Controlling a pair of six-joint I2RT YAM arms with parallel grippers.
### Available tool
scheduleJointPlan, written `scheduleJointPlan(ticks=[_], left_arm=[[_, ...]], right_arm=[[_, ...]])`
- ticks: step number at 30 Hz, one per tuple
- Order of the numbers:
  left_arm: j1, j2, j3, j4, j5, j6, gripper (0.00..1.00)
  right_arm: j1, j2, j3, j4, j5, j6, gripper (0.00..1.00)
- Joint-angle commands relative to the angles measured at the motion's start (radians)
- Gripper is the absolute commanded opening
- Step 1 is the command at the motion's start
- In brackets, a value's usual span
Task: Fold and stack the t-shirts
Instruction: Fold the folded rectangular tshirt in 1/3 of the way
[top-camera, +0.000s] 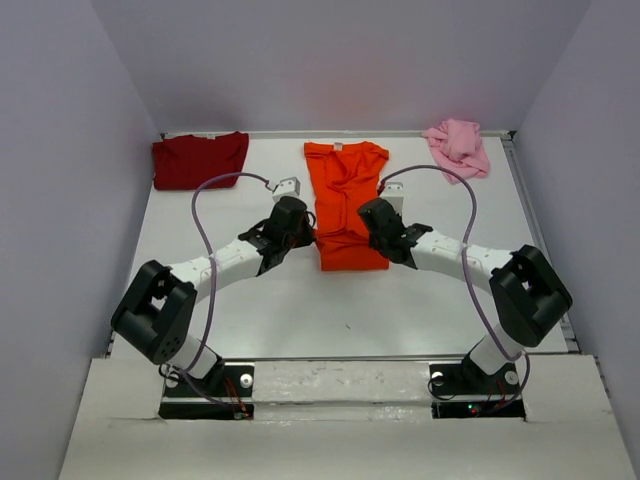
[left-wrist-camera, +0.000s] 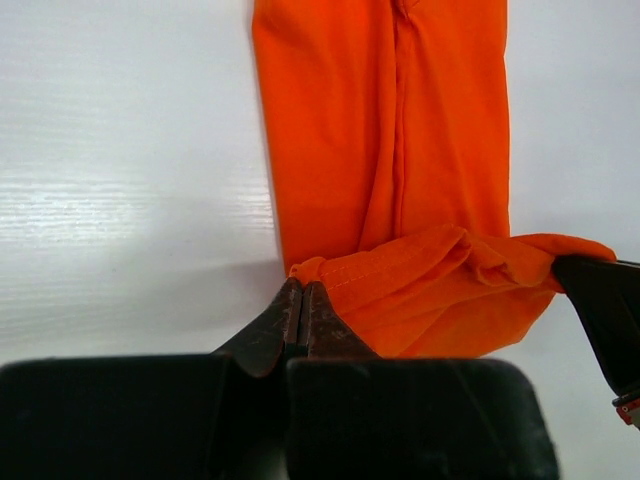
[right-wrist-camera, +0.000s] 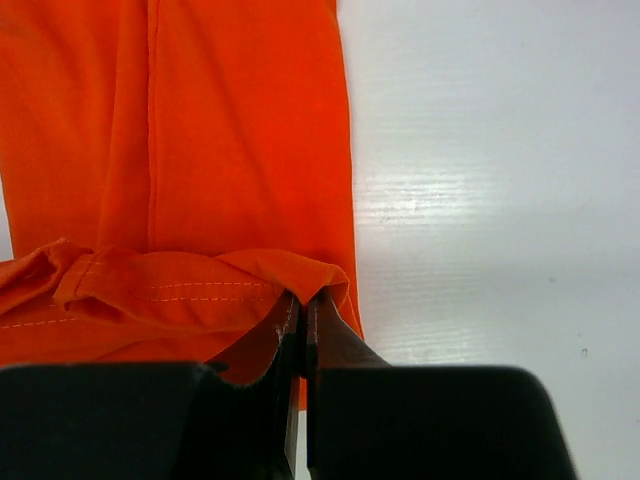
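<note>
While both pincers grip its near hem, I judge I'm midway through folding the orange t-shirt (top-camera: 345, 200). It lies as a narrow strip in the middle of the desk (top-camera: 330, 310), collar on the far side. The left pincer (left-wrist-camera: 303, 300) is pinched tight on the hem's left corner and the right pincer (right-wrist-camera: 303, 305) on its right corner, with cloth bunched between them. Next I'd carry both corners toward the collar, level and in step, so the hem lands square. The dark red t-shirt (top-camera: 200, 160) sits folded far left; the pink t-shirt (top-camera: 458, 147) lies crumpled far right.
</note>
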Motion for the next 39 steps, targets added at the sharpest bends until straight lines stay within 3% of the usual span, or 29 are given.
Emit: scheduleJointPlan(ticks=[1,15,26,28,29,31,32,34,39], left_arm=[[0.006,0.056,0.088,0.029,-0.010,0.049,0.00],[0.032,0.260,0.315,-0.015,-0.020,0.113,0.00],[0.076,0.368,0.367,-0.032,-0.046,0.118,0.02],[0.093,0.375,0.369,-0.040,-0.015,0.116,0.22],[0.104,0.371,0.366,-0.040,-0.010,0.118,0.44],[0.116,0.354,0.354,-0.049,-0.026,0.110,0.57],[0.116,0.328,0.351,-0.046,-0.027,0.113,0.66],[0.115,0.297,0.366,-0.064,-0.029,0.106,0.73],[0.114,0.173,0.487,-0.142,-0.006,0.101,0.77]], right_arm=[[-0.021,0.010,0.065,0.078,0.043,-0.061,0.00],[-0.102,0.164,0.183,0.095,0.020,-0.101,0.00],[-0.131,0.317,0.289,0.100,-0.003,-0.124,0.00],[-0.140,0.334,0.311,0.098,-0.007,-0.130,0.00],[-0.149,0.337,0.321,0.083,-0.003,-0.136,0.11],[-0.149,0.320,0.329,0.078,0.006,-0.153,0.43],[-0.149,0.306,0.326,0.075,0.008,-0.165,0.50],[-0.149,0.264,0.328,0.069,-0.001,-0.185,0.61],[-0.149,0.202,0.373,-0.016,-0.055,-0.225,0.65]])
